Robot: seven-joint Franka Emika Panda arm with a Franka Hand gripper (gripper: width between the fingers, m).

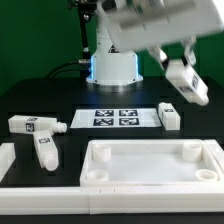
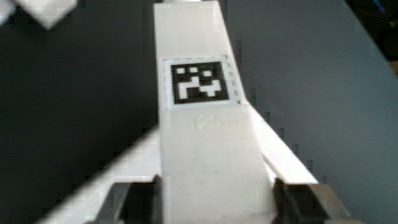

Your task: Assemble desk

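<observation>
— Pincer [image 1: 176, 64] first: apart or together?
— Clamped on the held leg [image 1: 188, 84]. In the wrist view its fingers [image 2: 128, 202] press both flanks of that white post, and a square tag [image 2: 199, 82] shows further along it. In the exterior view it hangs tilted in the air, toward the exterior view's right.
— Biggest part?
— Tabletop [image 1: 150, 166], lying flat on the black bench [image 1: 60, 95] nearest the exterior camera, rim upward, round sockets in its visible corners.
— Next down?
— Marker board [image 1: 115, 117], flat on the bench behind the tabletop, before the robot base [image 1: 112, 65].
— Smaller pieces?
— One lone leg [image 1: 170, 117] sits just beside the marker board, on the exterior view's right. Two more lie at the exterior view's left, near each other but apart, tags showing: the far leg [image 1: 35, 126] and the near leg [image 1: 45, 152], closer to the tabletop.
</observation>
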